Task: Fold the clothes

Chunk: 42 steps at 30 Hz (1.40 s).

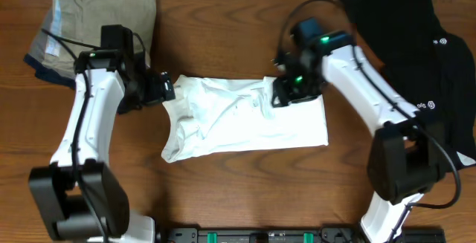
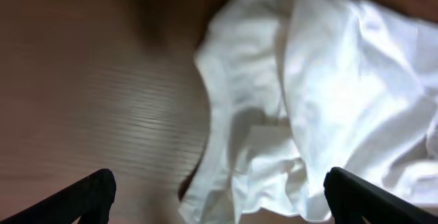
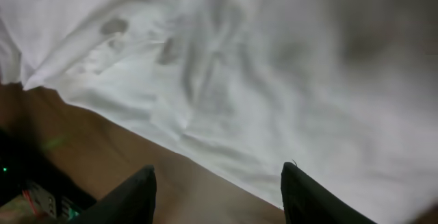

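Observation:
The white T-shirt (image 1: pixel 245 120) lies rumpled and partly folded in the middle of the wooden table. My left gripper (image 1: pixel 165 89) is open at the shirt's upper left corner; in the left wrist view the shirt (image 2: pixel 321 94) lies between and beyond the wide-open fingers (image 2: pixel 219 196). My right gripper (image 1: pixel 286 94) is open at the shirt's upper right edge; in the right wrist view the shirt (image 3: pixel 274 66) fills the frame and its edge runs between the fingers (image 3: pixel 219 193). The graphic is hidden.
A black garment with small white logos (image 1: pixel 416 42) lies at the back right. A stack of folded khaki, grey and navy clothes (image 1: pixel 89 24) sits at the back left. Bare wooden table (image 1: pixel 245 191) lies in front of the shirt.

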Each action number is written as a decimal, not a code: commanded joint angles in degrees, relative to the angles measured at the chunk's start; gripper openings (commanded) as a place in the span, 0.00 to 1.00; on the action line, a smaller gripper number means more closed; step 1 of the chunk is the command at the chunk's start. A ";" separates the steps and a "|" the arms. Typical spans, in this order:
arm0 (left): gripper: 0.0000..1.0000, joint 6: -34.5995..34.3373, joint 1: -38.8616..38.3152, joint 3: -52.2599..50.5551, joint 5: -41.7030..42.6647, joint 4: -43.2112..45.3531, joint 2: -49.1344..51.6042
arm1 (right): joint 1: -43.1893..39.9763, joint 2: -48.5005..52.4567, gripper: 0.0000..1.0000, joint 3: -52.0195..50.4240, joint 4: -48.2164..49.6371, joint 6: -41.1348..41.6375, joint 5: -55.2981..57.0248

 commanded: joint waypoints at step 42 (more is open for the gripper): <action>0.37 18.29 0.13 -20.35 21.09 22.23 12.48 | -3.30 -1.73 0.58 1.16 0.83 -2.82 3.96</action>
